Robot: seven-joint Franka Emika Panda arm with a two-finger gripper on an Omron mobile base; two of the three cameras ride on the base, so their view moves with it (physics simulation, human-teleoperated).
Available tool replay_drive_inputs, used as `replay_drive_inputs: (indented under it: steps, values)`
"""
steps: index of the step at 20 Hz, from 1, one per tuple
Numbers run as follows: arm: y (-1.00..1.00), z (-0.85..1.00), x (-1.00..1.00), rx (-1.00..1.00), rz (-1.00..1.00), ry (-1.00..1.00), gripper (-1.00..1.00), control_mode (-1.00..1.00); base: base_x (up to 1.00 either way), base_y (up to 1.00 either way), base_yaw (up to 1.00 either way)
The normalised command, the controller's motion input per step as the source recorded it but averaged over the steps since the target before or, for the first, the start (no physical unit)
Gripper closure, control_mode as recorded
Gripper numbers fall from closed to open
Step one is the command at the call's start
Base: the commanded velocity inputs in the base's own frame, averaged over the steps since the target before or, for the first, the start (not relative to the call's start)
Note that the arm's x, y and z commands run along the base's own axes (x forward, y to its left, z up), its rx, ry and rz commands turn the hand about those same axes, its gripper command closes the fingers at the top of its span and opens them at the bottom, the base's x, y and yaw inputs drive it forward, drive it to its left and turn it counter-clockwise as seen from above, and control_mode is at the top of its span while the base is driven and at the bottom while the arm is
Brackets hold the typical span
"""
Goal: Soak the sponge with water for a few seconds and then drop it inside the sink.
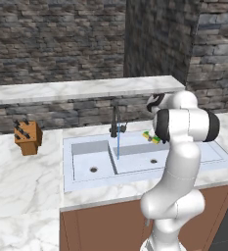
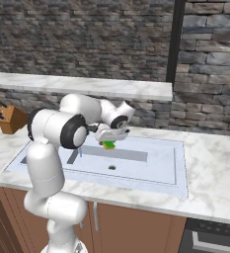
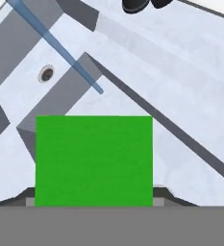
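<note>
Sponge [image 3: 94, 161]: small flat rectangular block, plain bright green face toward the hand camera; a yellow layer shows at its edge in the left base view [image 1: 151, 137]; in the right base view [image 2: 108, 145] it hangs in the air over the sink, under the hand.
Gripper [image 2: 109, 140]: dark fingers closed on the sponge from both sides, holding it clear of the basin floor.
Water [image 1: 118, 145]: thin, straight, light-blue stream falling from the faucet into the right basin, just beside the divider; in the hand view [image 3: 60, 49] it runs as a slanted blue line, apart from the sponge.
Sink [image 1: 83, 180]: pale grey-white, smooth, rectangular, two basins split by a grey divider wall; each basin has a round dark drain hole; no loose object lies in either basin.
Faucet [image 1: 116, 122]: slim, dark, upright at the back rim of the sink.
Counter [image 1: 22, 181]: white marble with grey veining, over brown cabinet fronts.
Knife block [image 1: 28, 138]: brown wooden block, tilted, dark handles sticking out; stands on the counter left of the sink.
Back wall [image 1: 52, 39]: rough grey stone in irregular courses, with a marble ledge.
</note>
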Motion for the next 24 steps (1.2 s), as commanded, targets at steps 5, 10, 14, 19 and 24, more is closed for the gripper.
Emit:
replay_drive_inputs:
  steps: [5,10,14,19,24]
  values:
    - [-0.07,0.00,-0.02,0.00,-0.24,0.03,1.00,-1.00,0.00,0.00,0.00]
    - [0.00,-0.28,-0.03,-0.04,-0.13,0.01,1.00,-1.00,0.00,0.00,0.00]
    - [0.01,-0.22,0.00,-0.11,0.01,0.00,1.00,-1.00,0.00,0.00,0.00]
    - [0.00,-0.04,0.04,-0.16,0.05,0.01,1.00,-1.00,0.00,0.00,0.00]
    - [0.00,0.00,0.07,-0.09,0.08,0.00,1.00,-1.00,0.00,0.00,0.00]
